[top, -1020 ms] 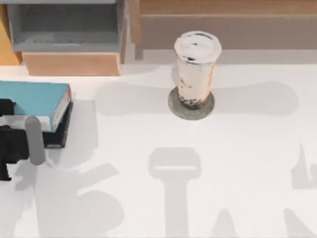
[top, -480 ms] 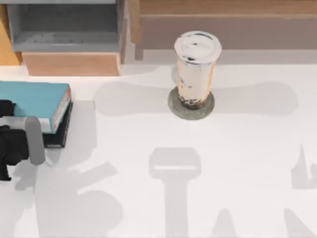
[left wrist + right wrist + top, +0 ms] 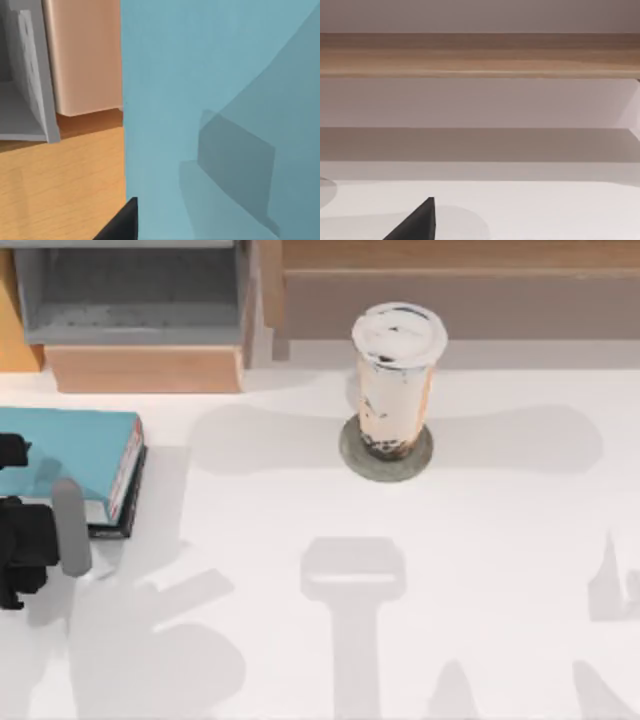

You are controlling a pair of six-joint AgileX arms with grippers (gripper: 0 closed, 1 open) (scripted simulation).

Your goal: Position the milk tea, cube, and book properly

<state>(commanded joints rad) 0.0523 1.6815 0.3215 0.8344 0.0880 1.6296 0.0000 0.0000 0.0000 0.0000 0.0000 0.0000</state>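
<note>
I am holding my left gripper (image 3: 25, 540) at the near edge of the teal book (image 3: 70, 445), which is lying on a black book (image 3: 120, 520), long axis running left-right; I cannot tell its finger state. The milk tea (image 3: 397, 380) is standing well right of the book.

book (image 3: 65, 445) lifted slightly | left gripper (image 3: 25, 540) moved slightly down the view
</note>
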